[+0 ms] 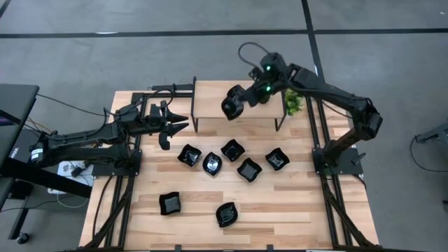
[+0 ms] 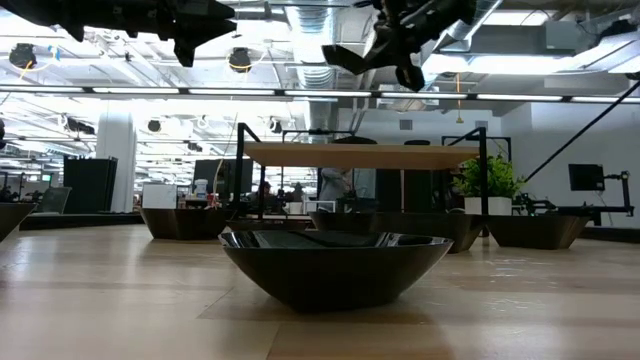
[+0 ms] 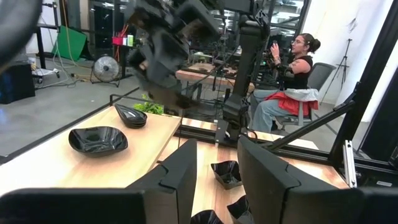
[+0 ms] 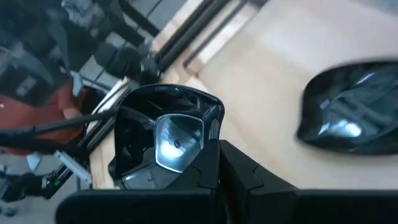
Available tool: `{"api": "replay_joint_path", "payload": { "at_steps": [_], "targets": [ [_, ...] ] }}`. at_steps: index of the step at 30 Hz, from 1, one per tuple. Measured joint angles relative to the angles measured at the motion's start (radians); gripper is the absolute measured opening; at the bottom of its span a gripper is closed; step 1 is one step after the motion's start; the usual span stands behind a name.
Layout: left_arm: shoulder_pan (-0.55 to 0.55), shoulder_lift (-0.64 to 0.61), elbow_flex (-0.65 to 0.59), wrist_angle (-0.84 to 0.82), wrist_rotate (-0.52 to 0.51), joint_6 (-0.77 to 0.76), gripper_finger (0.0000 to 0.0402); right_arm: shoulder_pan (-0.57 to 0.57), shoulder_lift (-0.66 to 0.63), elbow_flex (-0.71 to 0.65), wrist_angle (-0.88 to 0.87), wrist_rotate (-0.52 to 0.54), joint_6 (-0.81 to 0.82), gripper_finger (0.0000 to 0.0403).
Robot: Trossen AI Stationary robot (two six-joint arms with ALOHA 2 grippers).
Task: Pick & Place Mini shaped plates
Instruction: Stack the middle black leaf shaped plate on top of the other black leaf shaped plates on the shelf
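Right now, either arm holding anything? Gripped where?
Right gripper holds a mini black plate by its rim, jaws shut, above the raised shelf. Left gripper holds nothing.

We see a light wooden table (image 1: 280,210) of long planks, framed by dark metal rails along its sides. At its far edge stands a small raised wooden shelf (image 1: 210,94) on thin black legs, and just beside the shelf's right end sits a small green plant (image 1: 292,103). The floor (image 1: 105,56) around is grey with dark lines crossing it. Beyond the table, we see a person (image 3: 297,74) seated on a chair, a red garment over the lap, and farther off a standing fan (image 3: 107,66).
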Motion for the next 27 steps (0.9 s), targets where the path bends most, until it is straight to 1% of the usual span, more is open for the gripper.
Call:
{"api": "replay_joint_path", "payload": {
  "at_steps": [6, 10, 14, 23, 27],
  "targets": [
    [0.000, 0.000, 0.000, 0.000, 0.000, 0.000, 0.0118, -0.088, 0.043, 0.152, -0.117, -0.017, -0.073, 0.0000],
    [0.000, 0.000, 0.000, 0.001, 0.000, 0.000, 0.0118, -0.130, 0.097, 0.287, -0.255, -0.015, -0.121, 0.0000],
    [0.000, 0.000, 0.000, 0.001, 0.000, 0.000, 0.0118, -0.148, 0.176, 0.421, -0.375, 0.014, -0.143, 0.0000],
    [0.000, 0.000, 0.000, 0.001, 0.000, 0.000, 0.0118, -0.151, 0.385, 0.736, -0.652, 0.038, -0.224, 0.0000],
    [0.000, 0.000, 0.000, 0.001, 0.000, 0.000, 0.0118, -0.157, 0.471, 0.841, -0.733, 0.039, -0.251, 0.0000]
  ]
}}
